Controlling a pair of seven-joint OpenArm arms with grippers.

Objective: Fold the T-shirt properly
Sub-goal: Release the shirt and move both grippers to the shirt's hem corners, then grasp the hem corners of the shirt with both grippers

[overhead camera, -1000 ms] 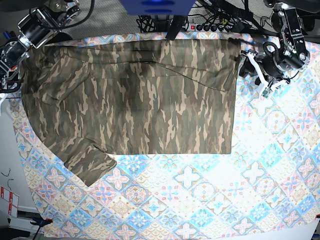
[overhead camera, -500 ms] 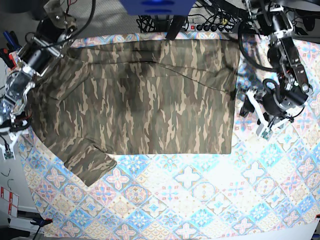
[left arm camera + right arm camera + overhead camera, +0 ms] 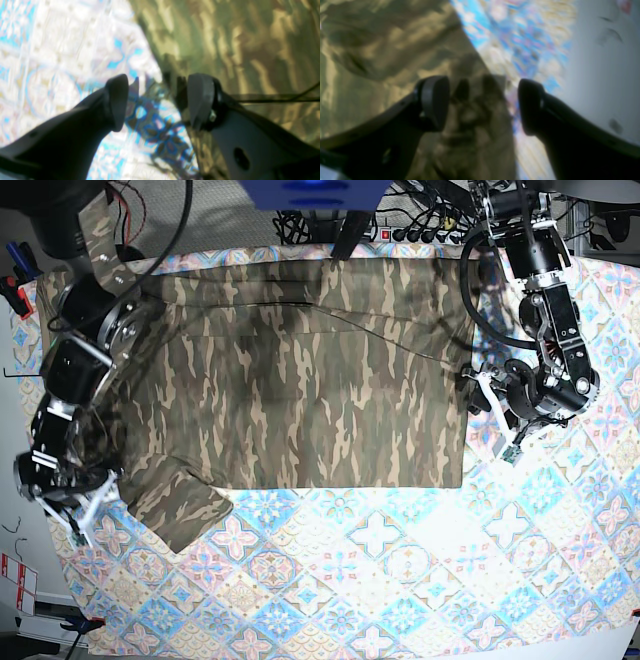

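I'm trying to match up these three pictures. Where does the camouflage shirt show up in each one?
Base view: the shirt covers the upper middle and left.
Left wrist view: its edge fills the right side.
Right wrist view: it fills the left and middle.
Shared landmark: the blue patterned tablecloth.

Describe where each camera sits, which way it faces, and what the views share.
Base: overhead, looking down on the T-shirt spread on the patterned tablecloth; both arms show.
Left wrist: behind the left tool, open, over the shirt's edge and the cloth.
Right wrist: behind the right tool, open, over a shirt edge near the bare table.
Shared: all three show the T-shirt and the tablecloth.
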